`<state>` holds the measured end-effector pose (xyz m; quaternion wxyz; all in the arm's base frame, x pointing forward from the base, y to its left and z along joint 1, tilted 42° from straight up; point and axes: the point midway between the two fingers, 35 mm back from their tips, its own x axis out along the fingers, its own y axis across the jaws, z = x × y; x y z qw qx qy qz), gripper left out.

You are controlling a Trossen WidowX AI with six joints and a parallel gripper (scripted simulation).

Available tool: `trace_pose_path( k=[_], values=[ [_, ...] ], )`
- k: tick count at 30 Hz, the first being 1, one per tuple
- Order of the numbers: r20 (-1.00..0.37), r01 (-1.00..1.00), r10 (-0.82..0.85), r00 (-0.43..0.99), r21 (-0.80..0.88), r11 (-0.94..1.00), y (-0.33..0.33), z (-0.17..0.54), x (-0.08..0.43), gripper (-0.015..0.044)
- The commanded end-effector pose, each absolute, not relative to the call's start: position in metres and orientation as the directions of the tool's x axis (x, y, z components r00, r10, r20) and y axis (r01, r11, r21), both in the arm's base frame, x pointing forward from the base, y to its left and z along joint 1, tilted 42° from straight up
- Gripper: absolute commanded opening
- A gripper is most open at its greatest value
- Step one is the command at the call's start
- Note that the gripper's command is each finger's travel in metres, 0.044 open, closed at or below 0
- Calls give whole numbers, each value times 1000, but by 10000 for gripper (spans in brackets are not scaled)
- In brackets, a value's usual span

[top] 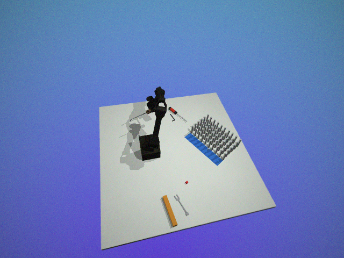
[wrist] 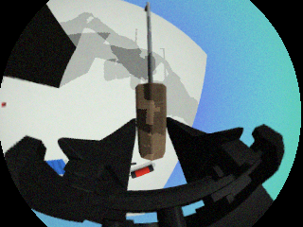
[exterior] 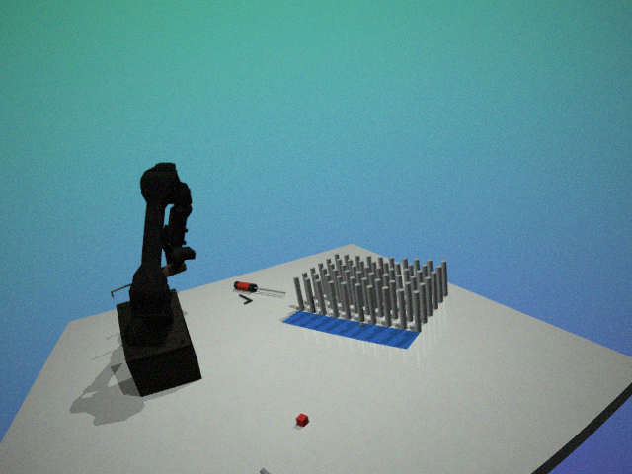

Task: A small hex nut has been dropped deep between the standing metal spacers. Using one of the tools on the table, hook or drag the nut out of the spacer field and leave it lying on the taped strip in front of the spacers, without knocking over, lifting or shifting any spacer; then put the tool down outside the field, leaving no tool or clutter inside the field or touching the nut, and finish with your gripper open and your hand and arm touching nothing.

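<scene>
The pincer (top: 151, 110) (exterior: 178, 263) (wrist: 151, 120) is closed on the brown handle of a long thin hook tool (top: 138, 115) (exterior: 121, 290) (wrist: 150, 47), one finger on each side of the grip. It is raised above the bench (top: 124, 194) (exterior: 245, 398) (wrist: 95, 109), toward the far edge in the top view. The relation that matters is the tool's direction: its shaft runs from the pincer toward the left edge of the bench, while the spacers (top: 214, 133) (exterior: 377, 295) stand near the right edge, on the opposite side. The blue taped strip (top: 203, 149) (exterior: 352, 329) (wrist: 56, 166) lies along the front of the spacers, on the side facing the arm. To use the hook in there, the arm would have to swing the shaft right round; if the job is set-down, this side looks safely outside the field.

A tiny dark speck (exterior: 362, 324) at the strip's inner border, by the foot of the front row, may be the nut; it is too small to settle, nor can I tell whether it is fully on the tape. The top view does not resolve it, and the crowded posts hide much of the floor between them.
</scene>
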<state>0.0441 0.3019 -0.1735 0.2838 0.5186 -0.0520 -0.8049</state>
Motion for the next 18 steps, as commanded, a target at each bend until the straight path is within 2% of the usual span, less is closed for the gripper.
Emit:
trace_pose_path(
  k=[1, 18],
  values=[
    [-808, 405, -501, -309, 365, -838, 304, -175, 44, 0],
    [-809, 405, -501, -309, 365, -839, 291, -197, 48, 0]
  ],
)
